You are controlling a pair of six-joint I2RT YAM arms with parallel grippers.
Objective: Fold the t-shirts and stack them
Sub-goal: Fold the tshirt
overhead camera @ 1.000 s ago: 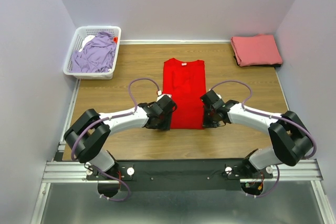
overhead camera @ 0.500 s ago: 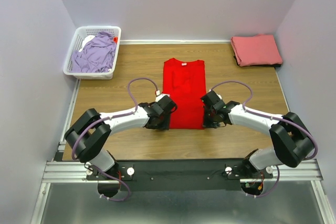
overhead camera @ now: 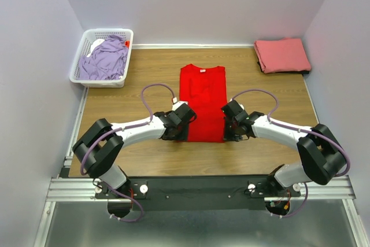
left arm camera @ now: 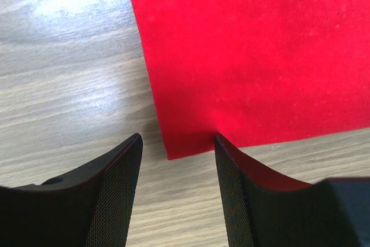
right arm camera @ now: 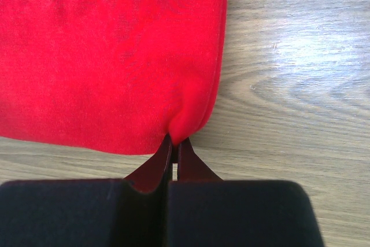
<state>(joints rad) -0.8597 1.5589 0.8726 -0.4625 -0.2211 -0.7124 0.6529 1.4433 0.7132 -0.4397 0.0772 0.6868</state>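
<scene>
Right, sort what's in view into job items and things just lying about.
Job: red t-shirt, flat mid-table; salmon-pink t-shirt, folded, far right; lavender t-shirt, crumpled in the white basket.
Lying about: white basket; wooden table.

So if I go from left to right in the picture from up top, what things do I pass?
White basket with the lavender t-shirt in it → left fingers → red t-shirt → right fingers → folded pink t-shirt.
</scene>
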